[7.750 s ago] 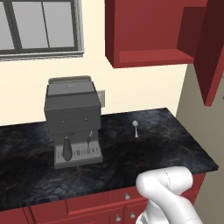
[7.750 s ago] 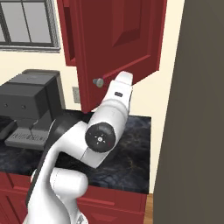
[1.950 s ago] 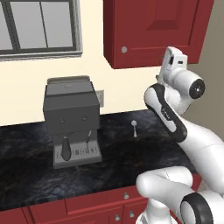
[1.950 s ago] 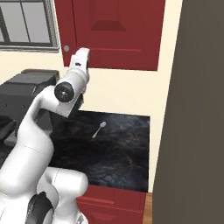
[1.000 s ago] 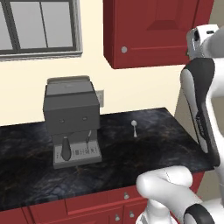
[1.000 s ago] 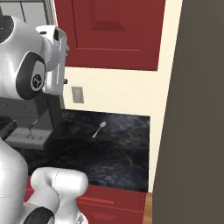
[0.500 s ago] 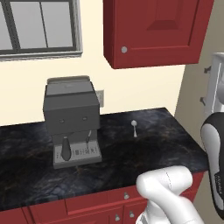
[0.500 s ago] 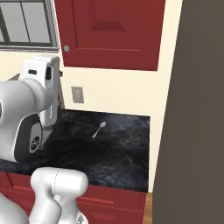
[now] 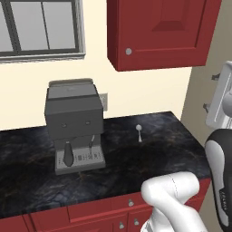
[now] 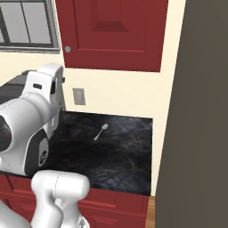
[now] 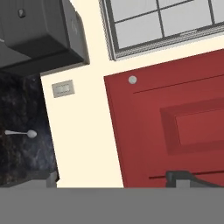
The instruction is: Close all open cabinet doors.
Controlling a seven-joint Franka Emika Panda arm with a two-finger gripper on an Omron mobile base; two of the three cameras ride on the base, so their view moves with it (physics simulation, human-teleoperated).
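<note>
Counter (image 9: 158, 154) black marble; spoon (image 9: 139, 132) near wall, cabinet door (image 9: 163, 31) flush.

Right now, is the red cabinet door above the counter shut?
Shut: the cabinet door lies flat against the cabinet, no gap showing.

No readable text, labels or numbers; coffee machine (image 9: 74, 124) panel markings too small.
</note>
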